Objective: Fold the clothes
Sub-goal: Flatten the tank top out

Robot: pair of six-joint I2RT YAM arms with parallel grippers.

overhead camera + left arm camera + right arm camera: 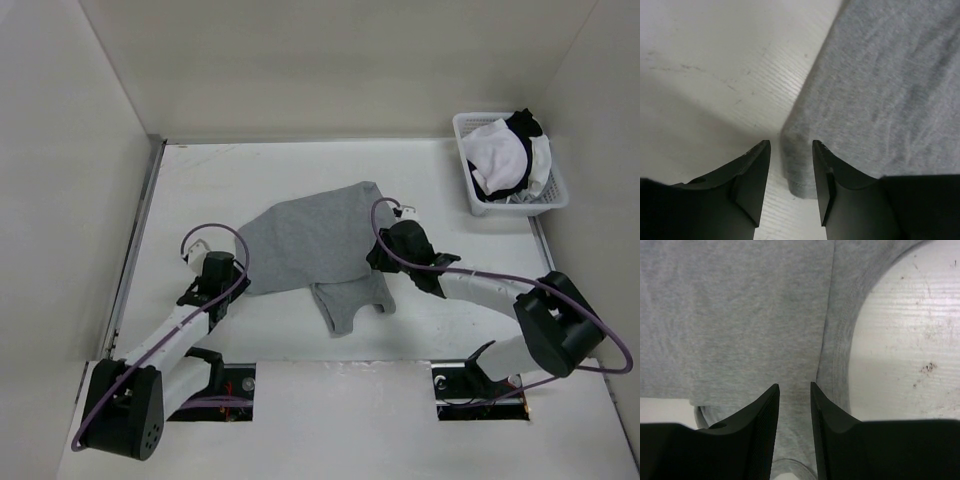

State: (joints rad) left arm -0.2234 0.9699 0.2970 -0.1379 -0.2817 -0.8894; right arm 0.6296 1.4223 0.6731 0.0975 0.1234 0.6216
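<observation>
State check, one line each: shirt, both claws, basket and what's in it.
grey T-shirt: loosely half-folded, rumpled, flat on the table, one part sticking out toward the arms.
left claw: open, low over the shirt's hem corner, gripping nothing.
right claw: open, over the shirt beside a curved hemmed edge, gripping nothing.
white basket: upright, far right corner, loaded.
white garment with black trim: bunched in the basket.

We are seeing a white worktop (250, 180) carrying a grey T-shirt (310, 240) mid-surface and a basket (520, 206) far right.
</observation>
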